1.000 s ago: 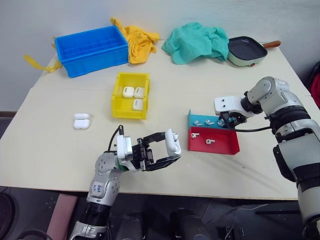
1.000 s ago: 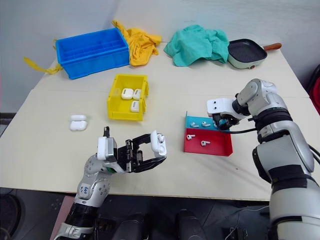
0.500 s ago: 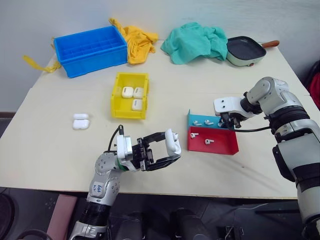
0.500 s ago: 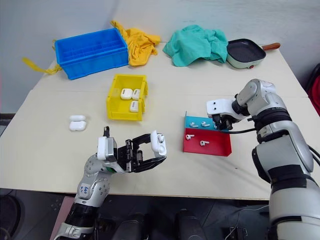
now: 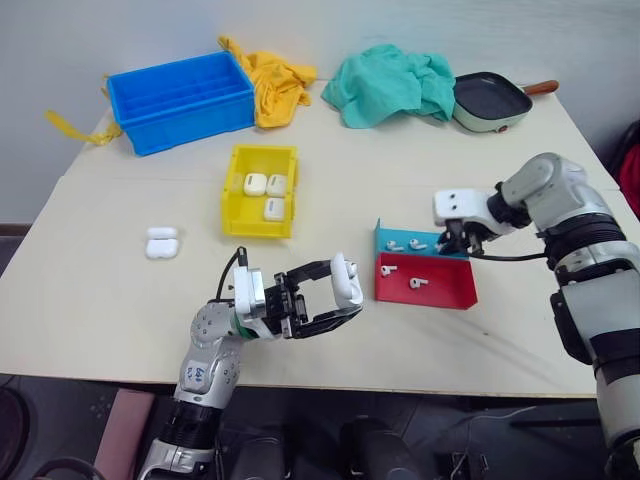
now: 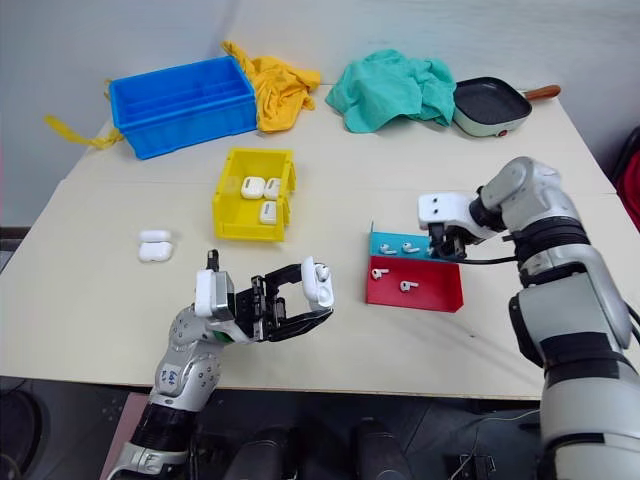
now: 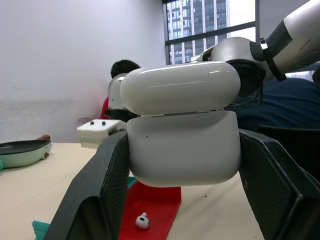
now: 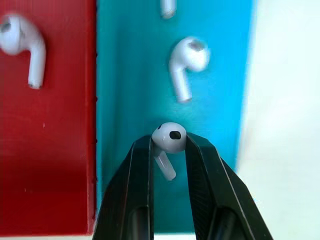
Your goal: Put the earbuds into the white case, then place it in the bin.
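My left gripper is shut on the white case, held above the table's front edge with its lid slightly raised. My right gripper hovers over the teal tray, shut on one earbud, whose stem hangs between the fingers. Other earbuds lie in the teal tray and in the red tray beside it. The yellow bin stands mid-table with three white cases inside.
Another white case lies on the table at the left. A blue crate, a yellow cloth, a teal cloth and a pan line the far edge.
My right gripper has shut on an earbud in the teal tray and lifted it slightly. The left gripper with the case has stayed still.
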Robot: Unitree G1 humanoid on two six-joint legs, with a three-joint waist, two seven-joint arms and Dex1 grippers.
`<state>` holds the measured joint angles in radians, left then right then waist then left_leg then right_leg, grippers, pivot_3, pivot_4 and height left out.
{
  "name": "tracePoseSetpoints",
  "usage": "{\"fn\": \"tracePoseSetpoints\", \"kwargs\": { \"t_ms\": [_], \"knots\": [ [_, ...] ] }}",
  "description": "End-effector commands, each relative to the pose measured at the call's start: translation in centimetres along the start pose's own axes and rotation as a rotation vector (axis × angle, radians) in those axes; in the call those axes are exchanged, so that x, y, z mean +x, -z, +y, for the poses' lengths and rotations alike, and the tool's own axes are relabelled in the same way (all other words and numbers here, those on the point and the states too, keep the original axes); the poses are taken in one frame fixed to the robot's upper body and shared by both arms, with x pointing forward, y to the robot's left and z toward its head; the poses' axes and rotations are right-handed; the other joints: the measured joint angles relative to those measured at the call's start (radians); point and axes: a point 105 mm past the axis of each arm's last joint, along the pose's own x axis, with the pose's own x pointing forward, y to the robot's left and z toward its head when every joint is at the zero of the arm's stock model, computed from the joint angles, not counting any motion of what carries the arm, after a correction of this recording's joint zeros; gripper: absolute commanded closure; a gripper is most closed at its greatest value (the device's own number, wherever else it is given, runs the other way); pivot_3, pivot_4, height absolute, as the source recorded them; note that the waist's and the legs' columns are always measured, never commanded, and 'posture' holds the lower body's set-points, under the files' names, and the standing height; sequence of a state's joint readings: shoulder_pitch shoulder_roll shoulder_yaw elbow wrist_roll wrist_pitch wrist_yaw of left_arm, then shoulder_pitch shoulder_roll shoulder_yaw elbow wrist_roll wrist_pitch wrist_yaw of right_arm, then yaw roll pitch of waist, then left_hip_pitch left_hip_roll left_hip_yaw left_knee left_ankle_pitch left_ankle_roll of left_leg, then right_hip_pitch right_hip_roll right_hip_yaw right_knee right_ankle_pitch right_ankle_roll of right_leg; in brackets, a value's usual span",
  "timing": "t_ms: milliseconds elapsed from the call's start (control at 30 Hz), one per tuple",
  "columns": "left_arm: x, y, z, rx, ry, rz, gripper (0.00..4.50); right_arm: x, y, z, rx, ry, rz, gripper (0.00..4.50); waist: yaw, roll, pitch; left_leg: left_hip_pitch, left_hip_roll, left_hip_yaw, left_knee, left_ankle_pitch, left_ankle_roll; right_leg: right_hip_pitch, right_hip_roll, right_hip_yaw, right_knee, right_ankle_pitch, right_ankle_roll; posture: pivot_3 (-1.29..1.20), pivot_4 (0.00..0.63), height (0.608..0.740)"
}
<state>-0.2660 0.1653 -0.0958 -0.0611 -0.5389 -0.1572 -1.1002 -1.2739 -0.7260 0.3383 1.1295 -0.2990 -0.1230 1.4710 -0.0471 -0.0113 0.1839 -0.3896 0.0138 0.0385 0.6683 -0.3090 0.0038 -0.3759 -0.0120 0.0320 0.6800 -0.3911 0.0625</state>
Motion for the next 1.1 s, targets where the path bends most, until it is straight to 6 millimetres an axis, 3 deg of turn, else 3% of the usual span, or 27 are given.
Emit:
{"fn": "tracePoseSetpoints", "kwargs": {
  "t_ms": [33,133,333,467,567,767,1100],
  "knots": [
    [1.1,-0.6,0.3,0.016,0.026,-0.050,1.72,-4.7,-1.9,-0.2,0.079,0.046,-0.283,4.02,0.007,0.000,0.000,0.000,0.000,0.000,0.000,0.000,0.000,0.000,0.000,0.000,-0.001,0.000,0.000,0.00,0.150,0.740],
    [2.0,-0.6,0.6,0.005,0.055,-0.077,1.72,-7.3,-3.1,1.7,0.167,0.040,-0.575,4.02,0.022,0.000,0.000,0.000,0.000,-0.001,0.000,0.000,0.000,0.001,0.000,-0.002,-0.001,0.000,0.000,0.00,0.150,0.740],
    [3.1,-1.2,1.7,-0.019,0.061,-0.146,1.72,-10.8,-8.1,6.9,0.383,-0.091,-1.106,4.02,0.016,0.000,0.000,-0.003,0.000,-0.001,0.000,0.000,0.000,0.001,0.001,-0.002,0.000,0.000,0.000,0.00,0.150,0.740],
    [4.1,-1.5,2.1,-0.051,0.068,-0.192,1.72,-10.0,-10.8,11.6,0.509,-0.298,-1.258,4.02,0.021,-0.001,0.000,-0.001,0.001,-0.002,0.001,0.000,0.000,0.002,0.002,-0.002,-0.001,0.000,0.000,0.00,0.150,0.740],
    [4.5,-1.6,2.2,-0.067,0.071,-0.210,1.72,-9.2,-12.3,13.6,0.534,-0.366,-1.290,4.02,0.021,-0.001,0.000,-0.002,0.001,-0.001,0.001,0.001,0.000,0.002,0.002,-0.001,-0.001,0.000,0.000,0.00,0.150,0.740],
    [5.0,-1.7,2.0,-0.076,0.080,-0.220,1.72,-8.3,-13.2,14.6,0.577,-0.346,-1.316,4.02,0.021,-0.001,0.000,-0.003,0.000,-0.001,0.002,0.001,0.001,0.002,0.002,0.000,-0.004,0.001,0.001,0.00,0.150,0.740],
    [5.2,-1.6,1.5,-0.081,0.070,-0.236,1.72,-7.3,-13.4,14.3,0.588,-0.306,-1.315,4.02,0.020,-0.001,0.000,-0.003,0.000,-0.001,0.001,0.001,0.001,0.002,0.002,0.000,-0.005,0.001,0.001,0.00,0.150,0.740]
  ]
}}
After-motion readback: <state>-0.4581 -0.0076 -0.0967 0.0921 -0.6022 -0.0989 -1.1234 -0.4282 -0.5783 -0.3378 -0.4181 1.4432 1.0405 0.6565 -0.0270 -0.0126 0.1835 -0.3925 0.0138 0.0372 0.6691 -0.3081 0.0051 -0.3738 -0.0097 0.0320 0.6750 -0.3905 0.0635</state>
